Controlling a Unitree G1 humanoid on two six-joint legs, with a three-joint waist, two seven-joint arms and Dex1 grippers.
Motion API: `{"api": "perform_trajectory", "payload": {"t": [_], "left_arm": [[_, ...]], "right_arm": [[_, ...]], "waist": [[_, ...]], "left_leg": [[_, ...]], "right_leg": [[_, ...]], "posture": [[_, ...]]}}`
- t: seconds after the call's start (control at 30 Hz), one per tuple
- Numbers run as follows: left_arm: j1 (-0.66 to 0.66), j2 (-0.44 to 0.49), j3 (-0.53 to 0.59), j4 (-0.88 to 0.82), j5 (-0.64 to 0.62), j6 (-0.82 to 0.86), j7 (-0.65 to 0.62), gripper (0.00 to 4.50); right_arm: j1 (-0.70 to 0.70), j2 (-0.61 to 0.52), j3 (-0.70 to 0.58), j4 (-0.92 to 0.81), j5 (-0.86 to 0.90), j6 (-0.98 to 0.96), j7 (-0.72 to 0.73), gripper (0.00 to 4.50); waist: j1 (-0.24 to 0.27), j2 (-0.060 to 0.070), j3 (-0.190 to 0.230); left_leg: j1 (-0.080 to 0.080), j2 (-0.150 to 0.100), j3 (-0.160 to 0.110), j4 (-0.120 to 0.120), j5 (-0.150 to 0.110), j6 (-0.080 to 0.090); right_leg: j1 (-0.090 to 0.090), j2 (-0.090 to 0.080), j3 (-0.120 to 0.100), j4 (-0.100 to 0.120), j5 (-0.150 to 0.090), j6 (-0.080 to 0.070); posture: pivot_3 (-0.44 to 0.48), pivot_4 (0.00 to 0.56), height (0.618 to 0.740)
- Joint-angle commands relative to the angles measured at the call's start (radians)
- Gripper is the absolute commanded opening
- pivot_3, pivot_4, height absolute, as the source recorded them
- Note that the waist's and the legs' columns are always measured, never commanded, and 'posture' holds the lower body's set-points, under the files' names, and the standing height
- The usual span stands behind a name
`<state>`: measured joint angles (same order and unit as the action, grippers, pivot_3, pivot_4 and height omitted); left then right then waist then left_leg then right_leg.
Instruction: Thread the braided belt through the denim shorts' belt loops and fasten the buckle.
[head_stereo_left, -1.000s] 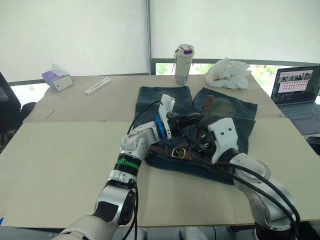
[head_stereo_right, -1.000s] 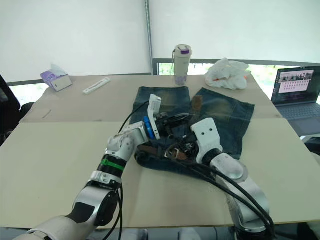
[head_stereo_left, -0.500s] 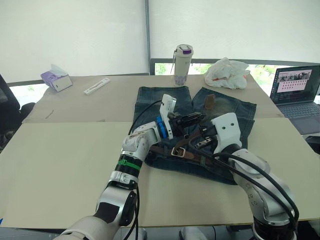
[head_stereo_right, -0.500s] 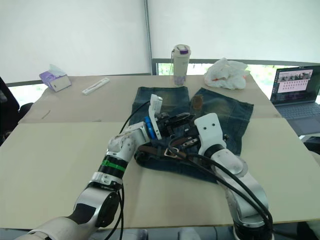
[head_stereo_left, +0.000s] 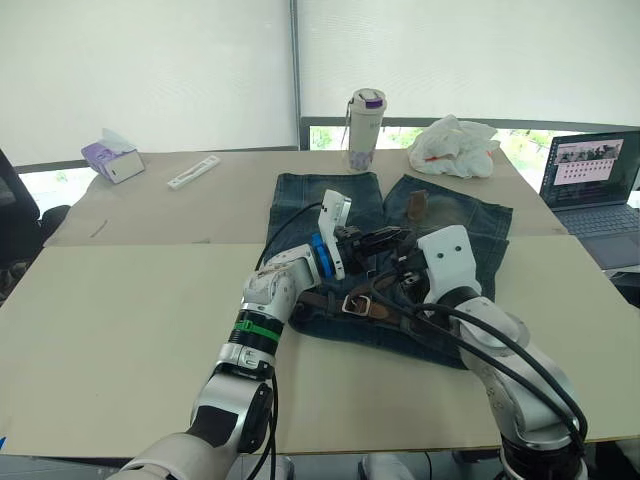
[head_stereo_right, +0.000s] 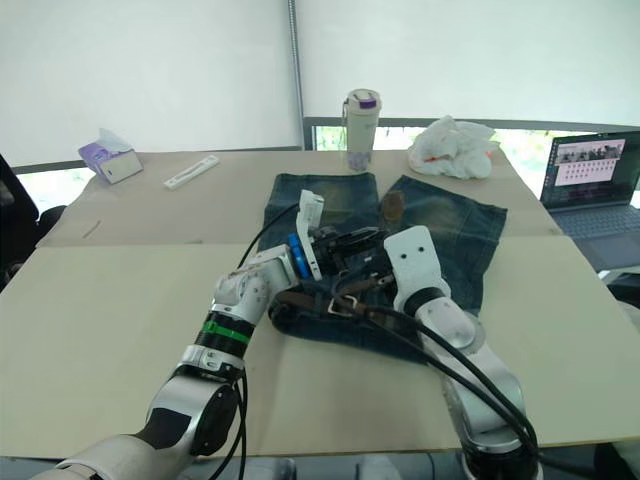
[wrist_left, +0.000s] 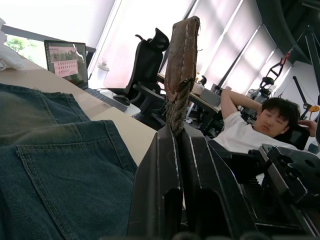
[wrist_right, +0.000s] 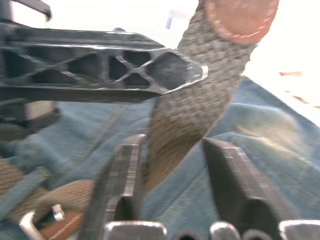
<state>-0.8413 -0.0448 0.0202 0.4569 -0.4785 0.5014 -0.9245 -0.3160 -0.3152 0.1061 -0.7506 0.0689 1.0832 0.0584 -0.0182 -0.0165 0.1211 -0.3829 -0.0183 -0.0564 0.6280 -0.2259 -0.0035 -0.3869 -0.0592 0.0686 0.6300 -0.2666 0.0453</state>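
Belt (wrist_left: 181, 65) tip held over shorts (head_stereo_left: 455, 225)
Left gripper (wrist_left: 179, 131) pinches belt tip; right gripper (wrist_right: 172, 150) open around strap.

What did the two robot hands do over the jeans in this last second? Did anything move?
The right gripper shifted slightly toward the left gripper; its open fingers now flank the braided belt. The left gripper stayed shut on the belt's tip, holding it up. The denim shorts, bottle and laptop stayed put.
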Motion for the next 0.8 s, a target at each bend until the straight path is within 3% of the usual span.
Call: {"api": "perform_trajectory", "payload": {"t": [0.03, 0.07, 0.17, 0.2, 0.57, 0.6, 0.8], "left_arm": [[-0.010, -0.004, 0.003, -0.026, -0.022, -0.004, -0.006, 0.00], [-0.009, -0.004, 0.003, -0.026, -0.022, -0.004, -0.006, 0.00], [-0.008, -0.004, 0.002, -0.027, -0.022, -0.005, -0.006, 0.00], [-0.007, -0.004, 0.002, -0.026, -0.021, -0.005, -0.006, 0.00], [-0.005, -0.004, 0.004, -0.025, -0.020, -0.008, -0.004, 0.00], [-0.004, -0.004, 0.004, -0.025, -0.020, -0.008, -0.004, 0.00], [0.000, -0.003, 0.005, -0.031, -0.025, 0.001, -0.006, 0.00]], "right_arm": [[-0.030, 0.031, -0.010, -0.008, -0.033, -0.007, -0.037, 4.07], [-0.031, 0.035, -0.009, -0.005, -0.037, -0.008, -0.038, 4.44], [-0.031, 0.043, -0.012, 0.001, -0.038, -0.022, -0.034, 4.47], [-0.031, 0.045, -0.012, 0.001, -0.038, -0.025, -0.032, 3.98], [-0.038, 0.065, -0.014, -0.006, -0.032, -0.006, -0.021, 0.23], [-0.040, 0.066, -0.015, -0.005, -0.032, -0.006, -0.021, 0.07], [-0.039, 0.070, -0.018, 0.001, -0.028, 0.002, -0.015, 0.07]], "waist": [[0.000, 0.000, 0.000], [0.000, 0.000, 0.000], [0.000, 0.000, 0.000], [0.000, 0.000, 0.000], [-0.001, 0.000, 0.000], [-0.001, 0.000, 0.000], [-0.001, 0.000, 0.000]], "left_leg": [[0.000, 0.000, 0.000, 0.000, 0.000, 0.000], [0.000, 0.000, 0.000, 0.000, 0.000, 0.000], [0.000, 0.000, 0.000, 0.000, 0.000, 0.000], [0.000, 0.000, 0.000, 0.000, 0.000, 0.000], [0.000, 0.000, 0.000, 0.000, 0.000, 0.000], [0.000, 0.000, 0.000, 0.000, 0.000, 0.000], [0.000, 0.000, 0.000, 0.000, 0.000, 0.000]], "right_leg": [[0.000, 0.000, 0.000, 0.000, 0.000, 0.000], [0.000, 0.000, 0.000, 0.000, 0.000, 0.000], [0.000, 0.000, 0.000, 0.000, 0.000, 0.000], [0.000, 0.000, 0.000, 0.000, 0.000, 0.000], [0.000, 0.000, 0.000, 0.000, 0.000, 0.000], [0.000, 0.000, 0.000, 0.000, 0.000, 0.000], [0.000, 0.000, 0.000, 0.000, 0.000, 0.000]], "posture": [[0.000, 0.150, 0.740], [0.000, 0.150, 0.740], [0.000, 0.150, 0.740], [0.000, 0.150, 0.740], [0.000, 0.150, 0.740], [0.000, 0.150, 0.740], [0.000, 0.150, 0.740]]}}
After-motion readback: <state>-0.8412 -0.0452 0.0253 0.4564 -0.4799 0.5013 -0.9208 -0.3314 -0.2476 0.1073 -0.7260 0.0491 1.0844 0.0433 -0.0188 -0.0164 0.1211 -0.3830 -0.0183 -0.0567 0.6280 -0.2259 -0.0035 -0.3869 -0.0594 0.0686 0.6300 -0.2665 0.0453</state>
